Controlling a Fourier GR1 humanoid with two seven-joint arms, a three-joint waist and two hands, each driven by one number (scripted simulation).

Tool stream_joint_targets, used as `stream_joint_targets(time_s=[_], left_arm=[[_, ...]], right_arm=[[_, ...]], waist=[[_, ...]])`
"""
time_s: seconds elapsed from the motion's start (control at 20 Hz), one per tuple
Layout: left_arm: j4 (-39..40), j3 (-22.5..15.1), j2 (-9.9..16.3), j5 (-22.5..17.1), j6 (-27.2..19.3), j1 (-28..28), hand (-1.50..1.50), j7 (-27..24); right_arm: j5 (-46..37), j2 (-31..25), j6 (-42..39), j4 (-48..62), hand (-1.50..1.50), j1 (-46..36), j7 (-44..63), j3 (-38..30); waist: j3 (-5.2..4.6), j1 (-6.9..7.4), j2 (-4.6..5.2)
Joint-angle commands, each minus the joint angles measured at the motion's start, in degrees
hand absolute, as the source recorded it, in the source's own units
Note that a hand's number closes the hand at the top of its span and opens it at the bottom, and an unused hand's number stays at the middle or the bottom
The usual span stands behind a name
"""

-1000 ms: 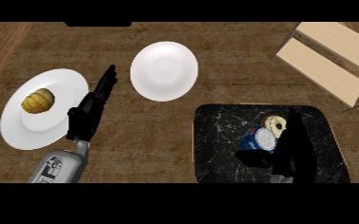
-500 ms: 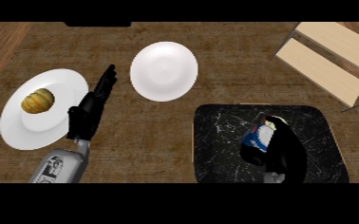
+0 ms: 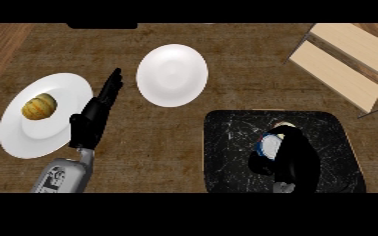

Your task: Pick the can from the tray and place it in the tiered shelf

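A blue and white can (image 3: 269, 147) stands on the black marbled tray (image 3: 229, 145) at the lower right. My right hand (image 3: 291, 157) covers the can from the right, its fingers curled round it, so only a little of the can's left side and much of its top show. My left hand (image 3: 94, 115) rests open at the left, fingers straight and pointing up, beside the large plate. The wooden tiered shelf (image 3: 341, 64) sits at the upper right corner, apart from the tray.
A large white plate (image 3: 63, 97) at the left holds a small orange-brown food item (image 3: 39, 106). An empty white plate (image 3: 172, 74) lies at the centre top. A dark object (image 3: 102, 25) sits at the counter's far edge.
My right hand has closed further over the can, hiding part of its top; the can seems to have shifted slightly left and down. The left hand has not moved.
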State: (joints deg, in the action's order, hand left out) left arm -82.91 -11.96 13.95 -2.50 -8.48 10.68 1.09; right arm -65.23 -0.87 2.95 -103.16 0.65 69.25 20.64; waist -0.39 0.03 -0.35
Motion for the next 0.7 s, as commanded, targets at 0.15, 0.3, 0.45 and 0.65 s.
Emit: stream_joint_targets(time_s=[0.15,0.3,0.45,0.65], left_arm=[[2.4,-1.0,-1.5,1.1,0.8,2.7,0.00,-0.6],[1.6,-0.8,-1.2,0.4,1.9,4.3,0.00,0.9],[2.4,-2.0,-1.9,1.5,1.7,3.2,0.00,-0.4],[1.9,-2.6,-3.4,1.6,1.0,2.8,0.00,-0.7]], right_arm=[[4.0,0.8,5.0,20.1,1.50,-21.6,9.8,-6.4],[5.1,0.8,3.9,28.4,1.50,-31.5,9.1,-11.2],[4.6,0.8,10.9,35.5,1.50,-38.6,6.8,-13.1],[0.7,0.8,20.8,35.4,1.50,-42.9,2.8,-16.5]], waist=[[0.42,2.62,1.32],[0.42,4.70,1.79],[0.44,4.83,1.71],[0.45,4.16,1.39]])
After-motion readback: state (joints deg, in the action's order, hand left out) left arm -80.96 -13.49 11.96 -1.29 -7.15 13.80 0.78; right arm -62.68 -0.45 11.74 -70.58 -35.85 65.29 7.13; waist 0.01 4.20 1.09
